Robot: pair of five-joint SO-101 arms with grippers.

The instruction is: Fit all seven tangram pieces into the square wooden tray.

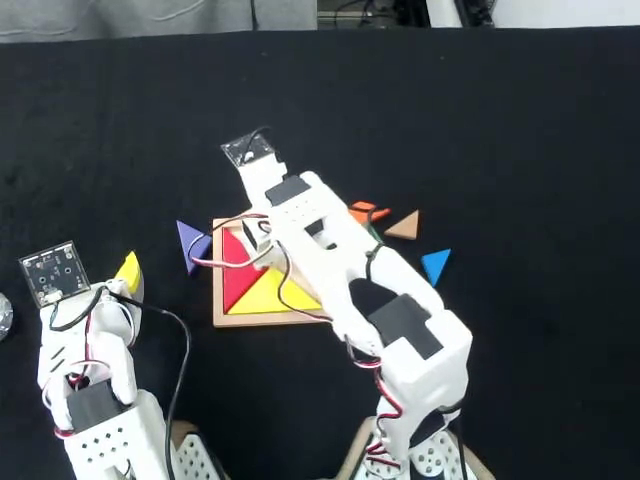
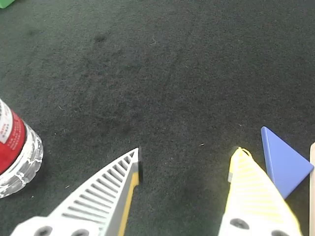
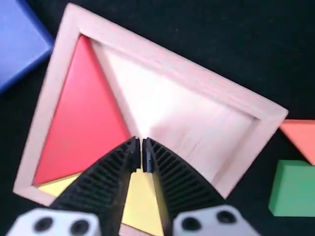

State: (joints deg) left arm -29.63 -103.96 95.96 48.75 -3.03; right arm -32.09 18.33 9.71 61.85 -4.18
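Black cloth on the table (image 1: 520, 120), matt, a bit fuzzy w/ lint specks. The tray (image 3: 197, 83) is bare pale wood, grain showing, no gloss. In it the red piece (image 3: 78, 128) & yellow piece (image 3: 142, 206) look painted, smooth, w/ a soft sheen. Same smooth coat on the blue piece (image 3: 19, 44), green piece (image 3: 293, 189) & orange piece (image 3: 300, 135). The right claw (image 3: 139, 150) is black ribbed plastic. The left claw (image 2: 188, 157) is white & yellow plastic, ribbed, matt. The arm shells (image 1: 440, 365) are smooth white plastic. The bottle (image 2: 15, 147) is clear glossy plastic.
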